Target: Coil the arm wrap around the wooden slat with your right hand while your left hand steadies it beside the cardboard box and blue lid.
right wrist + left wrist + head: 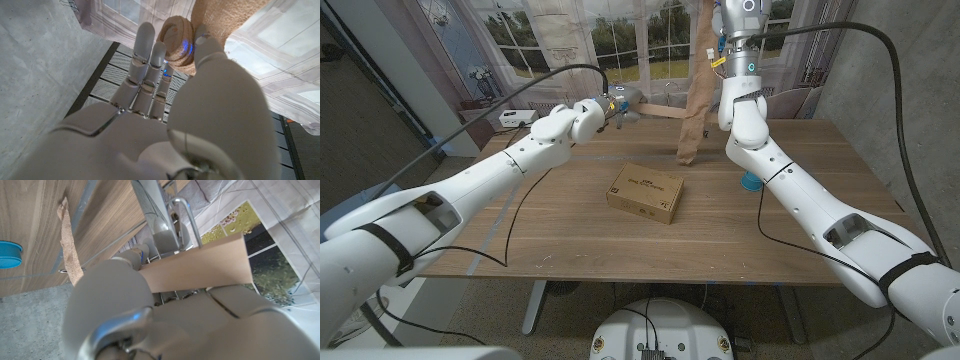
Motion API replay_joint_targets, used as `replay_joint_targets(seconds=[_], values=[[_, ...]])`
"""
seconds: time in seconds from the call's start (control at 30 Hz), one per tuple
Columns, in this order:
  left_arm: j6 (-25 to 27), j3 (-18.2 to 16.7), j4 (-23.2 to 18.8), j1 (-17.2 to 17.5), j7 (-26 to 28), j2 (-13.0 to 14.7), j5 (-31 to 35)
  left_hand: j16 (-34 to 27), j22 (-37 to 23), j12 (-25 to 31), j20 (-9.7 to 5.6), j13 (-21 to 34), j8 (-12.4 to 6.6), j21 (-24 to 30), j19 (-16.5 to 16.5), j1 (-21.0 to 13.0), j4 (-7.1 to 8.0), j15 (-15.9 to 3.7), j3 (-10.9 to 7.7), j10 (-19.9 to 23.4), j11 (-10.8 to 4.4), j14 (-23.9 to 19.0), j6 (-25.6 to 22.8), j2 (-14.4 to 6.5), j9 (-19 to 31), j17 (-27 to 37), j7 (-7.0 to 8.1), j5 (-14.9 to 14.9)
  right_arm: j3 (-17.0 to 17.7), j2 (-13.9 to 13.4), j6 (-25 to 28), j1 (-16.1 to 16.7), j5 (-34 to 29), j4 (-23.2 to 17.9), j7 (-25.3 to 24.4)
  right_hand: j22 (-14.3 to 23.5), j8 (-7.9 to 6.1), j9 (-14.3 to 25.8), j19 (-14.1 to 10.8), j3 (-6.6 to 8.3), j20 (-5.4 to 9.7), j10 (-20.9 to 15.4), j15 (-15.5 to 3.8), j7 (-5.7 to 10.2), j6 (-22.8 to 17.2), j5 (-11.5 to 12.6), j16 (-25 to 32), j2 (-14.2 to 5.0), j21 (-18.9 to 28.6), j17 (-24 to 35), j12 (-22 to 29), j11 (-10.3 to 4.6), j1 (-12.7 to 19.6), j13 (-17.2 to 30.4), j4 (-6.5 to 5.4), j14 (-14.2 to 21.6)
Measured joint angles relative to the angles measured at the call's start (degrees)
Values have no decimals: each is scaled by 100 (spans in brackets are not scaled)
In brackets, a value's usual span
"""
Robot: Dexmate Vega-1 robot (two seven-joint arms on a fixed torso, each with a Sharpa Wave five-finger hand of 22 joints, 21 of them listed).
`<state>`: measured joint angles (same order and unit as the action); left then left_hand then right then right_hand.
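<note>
Hanging from the raised right hand (735, 45), the arm wrap (698, 95) drops as a long tan strip toward the far edge of the worktop (560, 235), its lower end reaching down just above or onto the wood near the far middle. The right wrist view shows the upper part of the wrap rolled into a small coil, pinched between the thumb and the fingers (145, 50) of that hand, so the right hand holds the wrap.

The wooden slat (655, 110) lies roughly level, its long axis running along the far edge from the left hand (605, 105) toward the hanging strip. In the left wrist view the slat (200, 265) juts out past the left hand (165, 325), which appears to grip it at one end, though the fingers themselves are hard to make out.

What matters for the next turn is that the wrap hangs nearly upright while the slat runs crosswise to it, the free end of the slat pointing at the strip. The right hand, well above the slat, is the one placed to carry the wrap around it.

The cardboard box (645, 192) sits at the middle of the worktop, and the blue lid (751, 182) rests toward the right edge, partly behind the right arm.
</note>
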<state>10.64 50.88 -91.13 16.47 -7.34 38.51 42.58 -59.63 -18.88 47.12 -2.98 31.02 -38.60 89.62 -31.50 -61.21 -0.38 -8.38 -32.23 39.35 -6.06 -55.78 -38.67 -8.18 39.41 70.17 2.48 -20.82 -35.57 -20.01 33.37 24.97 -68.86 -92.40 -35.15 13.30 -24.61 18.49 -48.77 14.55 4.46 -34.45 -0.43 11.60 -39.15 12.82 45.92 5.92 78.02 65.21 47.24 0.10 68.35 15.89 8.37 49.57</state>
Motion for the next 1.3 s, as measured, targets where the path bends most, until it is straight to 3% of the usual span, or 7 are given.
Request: replay_joint_targets(seconds=[0.1,0.13,0.43,0.93,1.3], values=[[-12,0,-19,18,11,9,0,0,3,12,0,0,-7,-22,0,7,0,0,0,0,0,0,0,-7,1,0,0,-17,-33,24,0,-102,-17,83,37,-27,1,0,0,0,0,-2,0,30,-30,0,-1,0,13,20,-3,1,0,3,0,0],[-21,0,-19,18,15,9,0,0,22,12,0,0,-22,-22,0,7,0,0,0,0,0,0,0,-7,0,0,0,-17,-44,33,0,-133,-17,112,37,-41,2,0,0,0,0,-193,0,29,-31,0,-1,0,35,23,-39,27,0,3,0,0],[-71,-13,-130,92,-6,60,-65,0,80,31,0,0,-42,-43,42,9,0,20,0,0,0,41,-21,-6,1,-10,22,-83,-143,128,-6,-422,-51,378,144,-106,17,0,0,0,0,-201,0,28,-112,-2,-42,0,90,52,-73,19,0,3,0,0],[-253,-443,-654,484,12,368,-612,-45,135,157,20,0,-111,-43,62,75,25,51,24,-2,-1,72,-54,60,2,-16,48,-174,-199,283,-77,-733,340,815,371,-212,80,0,0,0,0,-201,-4,23,-178,-11,-89,0,187,120,-96,19,0,3,0,4],[-385,-520,-769,569,-159,469,-822,-45,160,158,20,0,-133,-43,61,74,24,51,24,-2,-2,72,-55,60,2,-15,48,-228,-303,395,132,-1031,468,1052,400,-264,106,0,0,0,0,-202,-9,24,-214,-19,-95,0,252,206,-122,19,0,3,0,9]])
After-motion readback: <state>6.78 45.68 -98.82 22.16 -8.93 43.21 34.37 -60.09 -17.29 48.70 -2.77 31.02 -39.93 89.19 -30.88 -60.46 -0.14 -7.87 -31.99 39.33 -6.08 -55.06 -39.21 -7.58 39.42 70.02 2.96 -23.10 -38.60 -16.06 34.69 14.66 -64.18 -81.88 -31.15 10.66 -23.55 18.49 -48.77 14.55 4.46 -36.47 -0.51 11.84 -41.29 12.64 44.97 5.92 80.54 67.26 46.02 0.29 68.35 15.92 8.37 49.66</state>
